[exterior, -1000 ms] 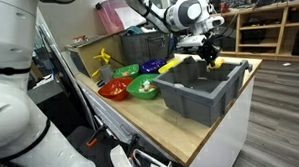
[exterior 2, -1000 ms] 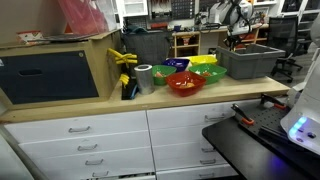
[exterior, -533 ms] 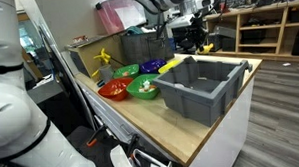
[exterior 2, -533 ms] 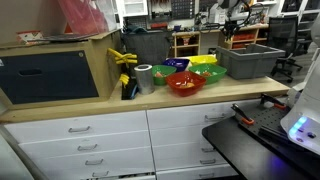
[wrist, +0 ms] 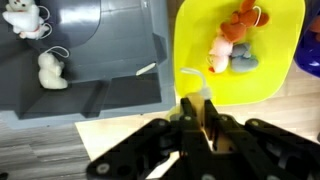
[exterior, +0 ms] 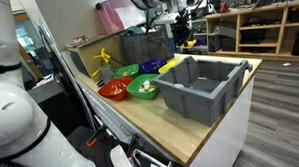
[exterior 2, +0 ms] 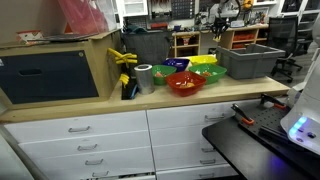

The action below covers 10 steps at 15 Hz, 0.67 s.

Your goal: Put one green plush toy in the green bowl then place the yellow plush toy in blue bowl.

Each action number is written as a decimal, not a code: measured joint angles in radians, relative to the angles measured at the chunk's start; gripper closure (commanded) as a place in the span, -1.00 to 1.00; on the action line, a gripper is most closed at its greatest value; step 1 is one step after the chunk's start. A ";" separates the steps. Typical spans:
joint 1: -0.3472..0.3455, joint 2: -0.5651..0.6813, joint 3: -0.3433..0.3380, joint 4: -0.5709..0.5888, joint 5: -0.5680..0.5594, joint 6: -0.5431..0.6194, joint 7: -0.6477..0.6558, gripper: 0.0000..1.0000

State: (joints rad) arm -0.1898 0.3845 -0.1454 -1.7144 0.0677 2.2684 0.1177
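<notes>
My gripper (exterior: 187,39) hangs high over the back of the counter, between the grey bin (exterior: 202,90) and the bowls; it also shows in an exterior view (exterior 2: 218,27). In the wrist view its fingers (wrist: 195,118) are shut on a small yellow plush toy (wrist: 194,100) that shows between them. The blue bowl (exterior: 150,66) stands at the back of the bowl group, also seen in an exterior view (exterior 2: 178,65). Two green bowls (exterior: 145,89) (exterior: 126,70) stand near it. I cannot make out a green plush toy.
A yellow bowl (wrist: 200,30) with pink-orange and grey toys lies just below and ahead of the gripper. The grey bin (wrist: 90,50) holds two white plush toys (wrist: 48,68). A red bowl (exterior: 114,91) sits at the front of the bowl group. A tape roll (exterior 2: 144,77) stands beside the bowls.
The gripper rose out of the grey bin with the yellow toy and moved away from the bin toward the bowls.
</notes>
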 measured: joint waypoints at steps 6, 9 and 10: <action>0.038 0.036 0.053 0.003 0.061 0.006 0.009 0.93; 0.053 0.054 0.078 0.013 0.094 0.009 0.009 0.93; 0.057 0.062 0.085 0.019 0.104 0.009 0.009 0.93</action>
State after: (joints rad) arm -0.1331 0.4461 -0.0601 -1.6958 0.1721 2.2778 0.1265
